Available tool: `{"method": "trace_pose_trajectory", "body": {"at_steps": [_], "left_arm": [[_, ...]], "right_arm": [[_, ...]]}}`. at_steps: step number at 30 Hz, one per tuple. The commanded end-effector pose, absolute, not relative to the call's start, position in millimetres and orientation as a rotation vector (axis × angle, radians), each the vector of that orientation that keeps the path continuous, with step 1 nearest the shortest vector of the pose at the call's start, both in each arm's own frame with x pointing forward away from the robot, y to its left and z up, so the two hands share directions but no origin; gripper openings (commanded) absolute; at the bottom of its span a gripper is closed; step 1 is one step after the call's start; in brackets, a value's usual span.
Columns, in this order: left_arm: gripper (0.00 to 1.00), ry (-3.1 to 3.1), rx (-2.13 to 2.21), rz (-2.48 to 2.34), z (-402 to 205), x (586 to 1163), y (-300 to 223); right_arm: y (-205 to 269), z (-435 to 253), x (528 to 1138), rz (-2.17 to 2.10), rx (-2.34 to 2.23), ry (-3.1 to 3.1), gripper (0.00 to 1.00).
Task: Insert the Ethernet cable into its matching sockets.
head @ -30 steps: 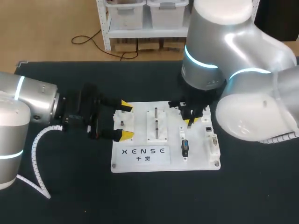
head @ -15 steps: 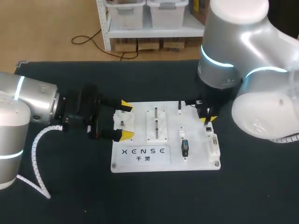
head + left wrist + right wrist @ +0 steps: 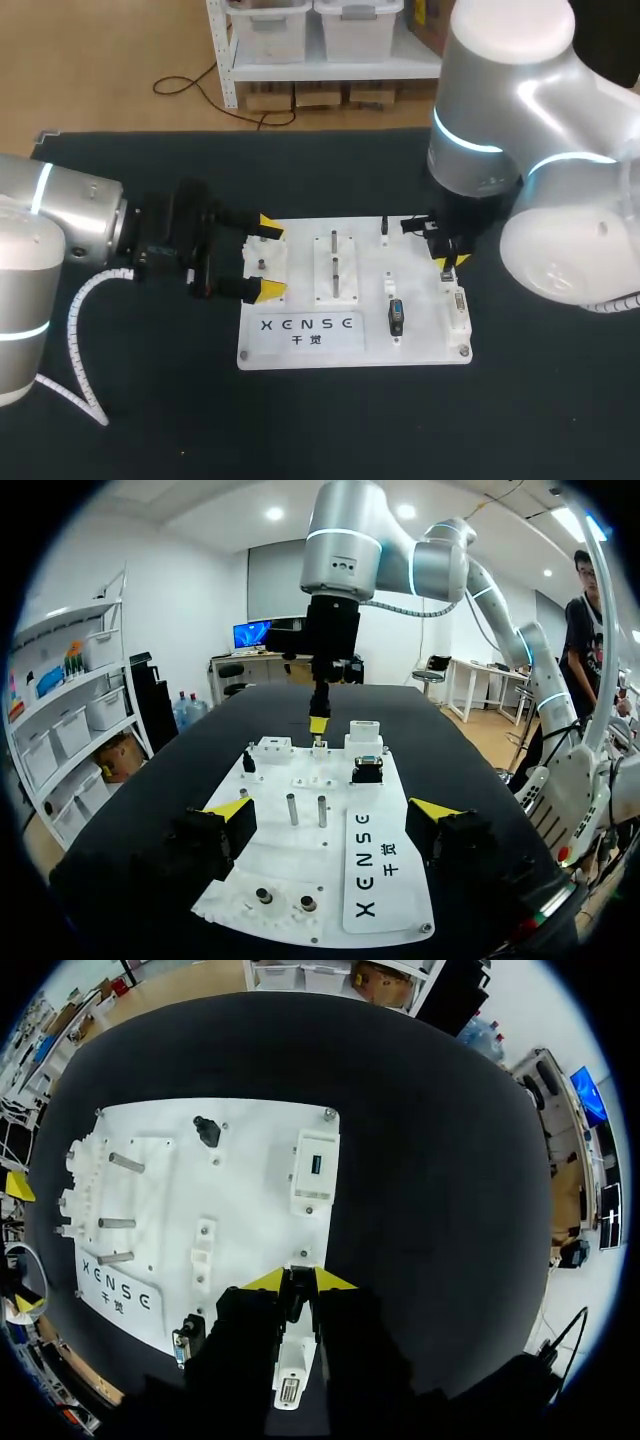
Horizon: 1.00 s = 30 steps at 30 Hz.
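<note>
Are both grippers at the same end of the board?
No, left gripper is at the board's left end, right gripper near its right.

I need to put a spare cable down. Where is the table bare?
Bare black table along the white board's near edge, and beyond its far edge. Crowded: left gripper straddles one end; right gripper, shut on the plug, over the other.

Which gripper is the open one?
The left gripper, fingers spread wide at the board's left edge; the right gripper is pinched on a dark plug near its right edge.
</note>
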<state>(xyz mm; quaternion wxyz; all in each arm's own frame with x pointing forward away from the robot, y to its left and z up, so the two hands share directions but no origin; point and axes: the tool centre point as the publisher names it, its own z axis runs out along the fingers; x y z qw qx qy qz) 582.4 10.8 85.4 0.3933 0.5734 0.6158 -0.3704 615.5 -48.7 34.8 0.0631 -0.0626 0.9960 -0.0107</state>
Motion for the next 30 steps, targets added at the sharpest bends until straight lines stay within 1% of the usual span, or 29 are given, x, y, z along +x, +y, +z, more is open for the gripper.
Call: {"method": "trace_pose_trajectory", "body": {"at_steps": [1,30], "left_arm": [[1.00,1.557,1.451,-0.939,83.8,581.8,11.3],[1.00,1.557,1.451,-0.939,83.8,581.8,11.3]], "right_arm": [[-50.7,32.4,615.8,-0.036,-0.185,3.005,0.00],[-50.4,21.2,614.0,-0.032,-0.200,3.027,0.00]]}}
